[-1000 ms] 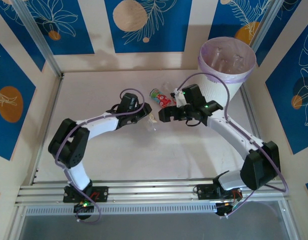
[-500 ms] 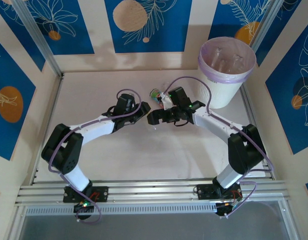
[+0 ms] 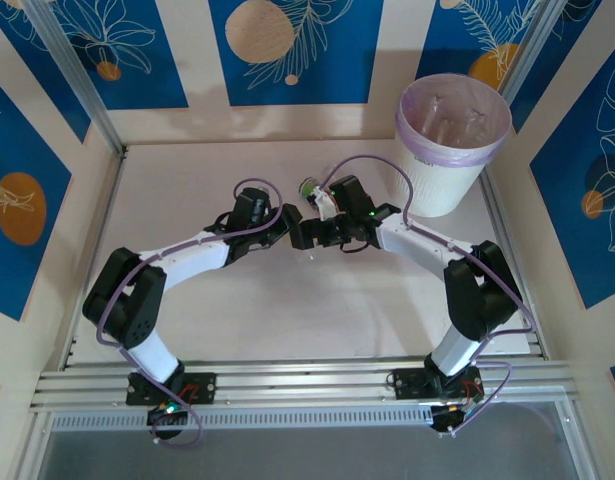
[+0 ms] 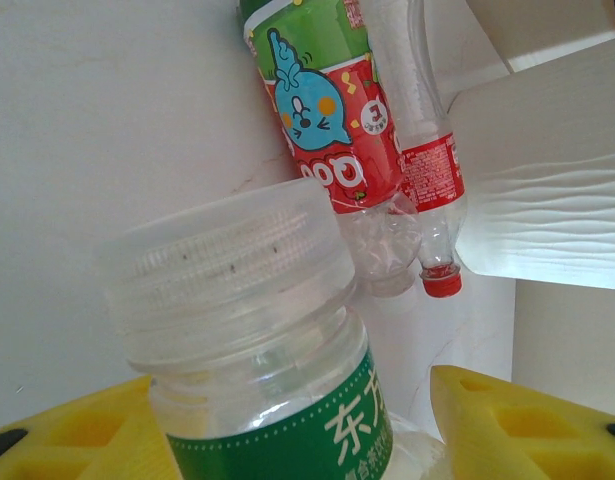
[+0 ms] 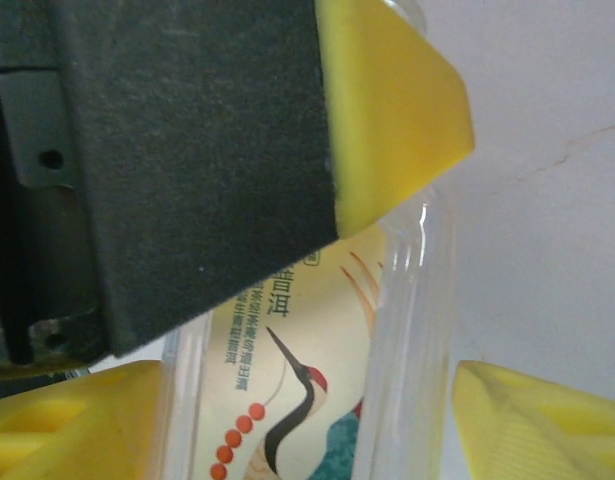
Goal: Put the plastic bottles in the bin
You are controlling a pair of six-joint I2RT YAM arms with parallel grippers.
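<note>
Holding: my left gripper pinches the green-labelled bottle, mid-table, apart from the bin.
Right gripper: spread around its body.
Handling: likely light, crushable, slick; take the labelled middle.

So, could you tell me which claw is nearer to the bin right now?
Right, narrowly. The right claw sits mid-table, left of the bin; the left claw, holding a bottle, faces it from slightly farther left.

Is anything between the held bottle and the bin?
Nothing visibly blocks the way to the bin. The bottle sits in the left gripper with the right gripper around it; two loose bottles lie flat just beyond, low enough that a lifted carry should clear them.
</note>
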